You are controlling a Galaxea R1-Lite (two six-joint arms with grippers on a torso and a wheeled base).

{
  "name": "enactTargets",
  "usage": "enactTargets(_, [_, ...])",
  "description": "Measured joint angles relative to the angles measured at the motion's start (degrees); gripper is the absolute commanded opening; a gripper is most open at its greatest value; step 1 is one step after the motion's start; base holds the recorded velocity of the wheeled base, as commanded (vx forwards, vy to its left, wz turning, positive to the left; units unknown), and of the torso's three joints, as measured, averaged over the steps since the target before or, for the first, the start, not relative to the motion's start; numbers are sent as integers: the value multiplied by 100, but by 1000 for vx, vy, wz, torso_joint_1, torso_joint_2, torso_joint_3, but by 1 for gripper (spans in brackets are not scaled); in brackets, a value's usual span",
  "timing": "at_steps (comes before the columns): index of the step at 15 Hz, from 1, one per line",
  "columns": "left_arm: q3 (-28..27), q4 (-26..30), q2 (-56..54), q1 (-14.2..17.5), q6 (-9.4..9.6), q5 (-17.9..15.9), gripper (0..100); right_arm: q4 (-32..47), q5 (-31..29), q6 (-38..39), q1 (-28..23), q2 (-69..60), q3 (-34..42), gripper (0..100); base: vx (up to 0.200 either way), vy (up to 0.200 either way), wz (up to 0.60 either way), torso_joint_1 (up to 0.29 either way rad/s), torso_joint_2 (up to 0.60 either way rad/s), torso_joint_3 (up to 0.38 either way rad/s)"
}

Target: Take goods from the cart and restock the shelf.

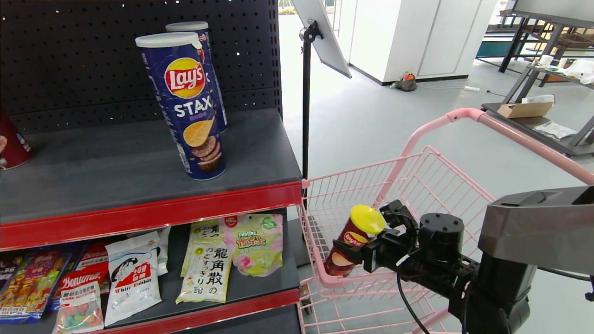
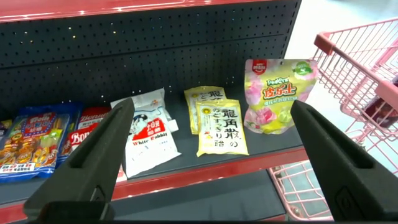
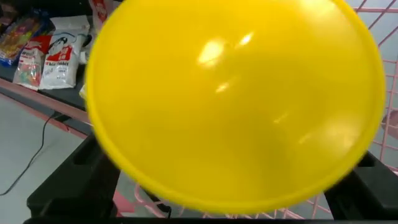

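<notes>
Right hand [image 1: 357,254] is open around a red chip can [image 1: 353,239], its glossy yellow lid up, tilted at the shelf-side corner of the pink wire cart [image 1: 510,132]. Left hand [image 2: 208,124] gapes wide before flat snack bags [image 2: 221,127]. Two tall blue cylinders [image 1: 190,106] stand on the grey shelf [image 1: 116,162].

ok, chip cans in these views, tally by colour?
Blue: 2, the front blue can and the rear blue can, both on the upper shelf.
Red: 2, the yellow-lidded can at the right gripper, and a red cylinder cut off at that shelf's left edge, likely a can.
Total: 4
</notes>
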Motion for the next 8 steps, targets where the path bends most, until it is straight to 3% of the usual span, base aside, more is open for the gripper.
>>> enactTargets(5, [0, 0, 0, -2, 0, 0, 100, 2, -96, 0, -12, 210, -268, 100, 0, 0, 0, 0, 0, 0])
enactTargets(6, [0, 0, 0, -2, 0, 0, 100, 2, -117, 2, -11, 227, -293, 0, 0, 0, 0, 0, 0, 0])
enactTargets(8, [0, 0, 0, -2, 0, 0, 100, 2, -128, 2, 11, 254, -307, 0, 0, 0, 0, 0, 0, 0])
